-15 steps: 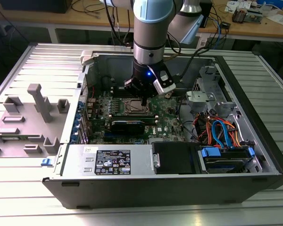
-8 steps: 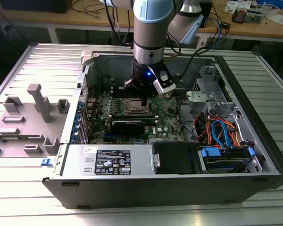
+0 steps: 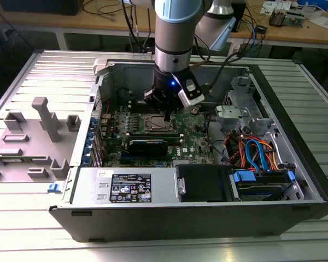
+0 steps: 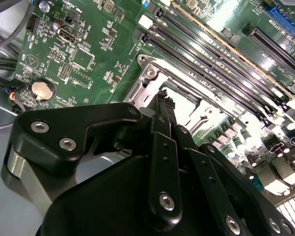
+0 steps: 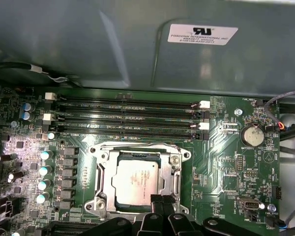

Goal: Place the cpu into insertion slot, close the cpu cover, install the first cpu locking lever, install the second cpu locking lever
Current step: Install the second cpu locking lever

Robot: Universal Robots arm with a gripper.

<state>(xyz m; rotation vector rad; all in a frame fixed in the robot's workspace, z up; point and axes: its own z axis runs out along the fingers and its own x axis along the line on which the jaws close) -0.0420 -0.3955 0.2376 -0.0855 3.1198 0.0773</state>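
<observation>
Black fingers pressing together at the edge of the silver-grey metal frame cover, partly hiding the dull silver square cpu beneath.

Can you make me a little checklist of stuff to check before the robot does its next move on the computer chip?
1. Is the cpu sitting in the insertion slot? Ok: its silver top lies flat inside the frame.
2. Is the cpu cover down? Ok: in the first wrist view the metal frame lies flat around the chip.
3. Are the locking levers hooked in? Cannot tell.
4. Is the tool in the right spot? Ok: its tips sit at the cover's edge.
5. Is the tool holding anything? Ok: the tips are together with nothing between them.
6. Are the memory slots out of the way? Ok: they lie beside the socket.
</observation>
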